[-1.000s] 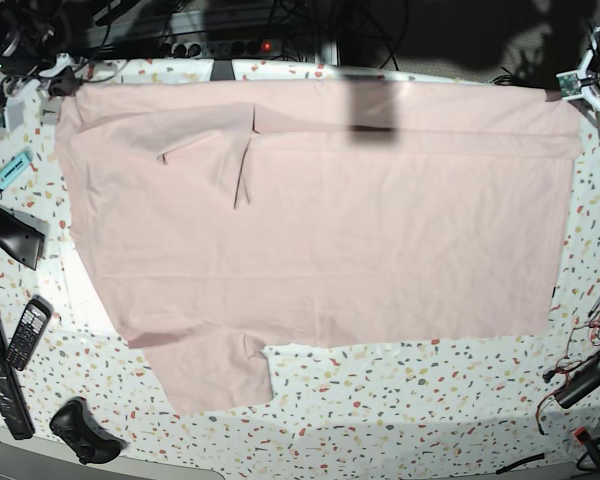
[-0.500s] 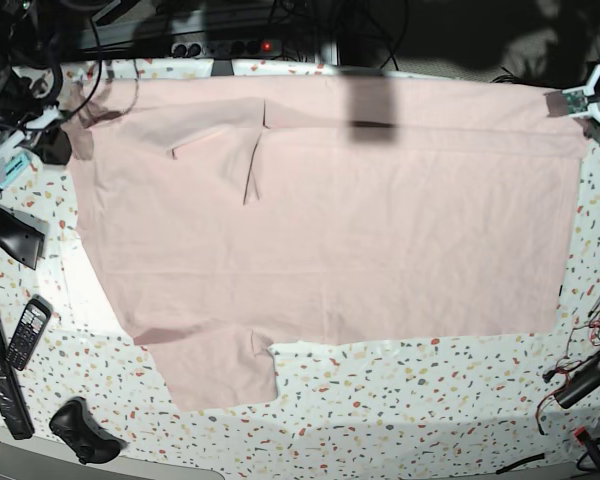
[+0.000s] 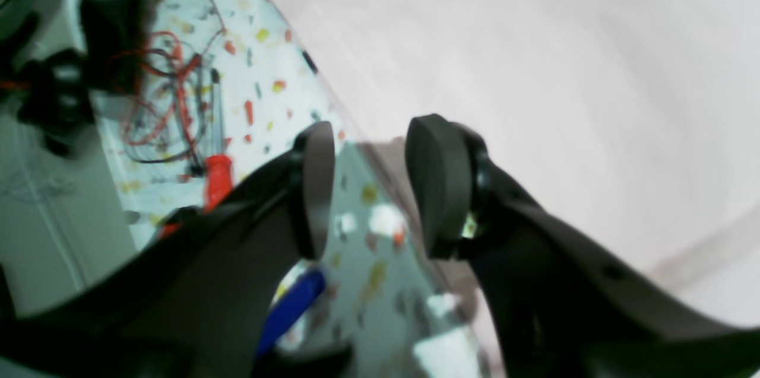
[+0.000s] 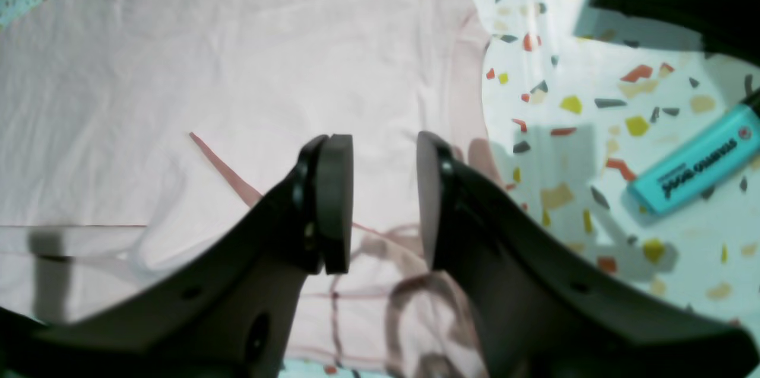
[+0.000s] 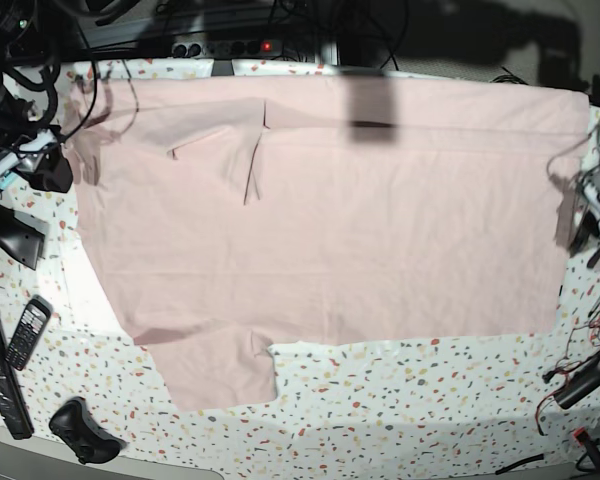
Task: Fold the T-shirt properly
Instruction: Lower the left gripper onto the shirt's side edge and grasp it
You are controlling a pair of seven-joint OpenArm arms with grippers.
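Our left pincer [image 3: 365,188] stands spread with nothing between its pads, hanging over the T-shirt [image 5: 320,230] hem where cloth meets the speckled worktop [image 5: 400,400]. Our right pincer [image 4: 383,200] is likewise parted and empty, above the shirt's edge near a folded-in sleeve. We judge the main risk to be a poor next pinch: closing on one layer only would drag the top ply and skew the fold, and closing beside the hem would catch nothing. The red screwdriver [image 3: 218,179] and tangled wires [image 3: 172,99] lie near the left pincer, and a turquoise highlighter [image 4: 694,161] near the right, so a low sweep could snag or knock them. The shirt lies flat across the worktop, pale pink, plain side up, lightly creased, one sleeve folded in at the far side and one sleeve sticking out at the near edge.
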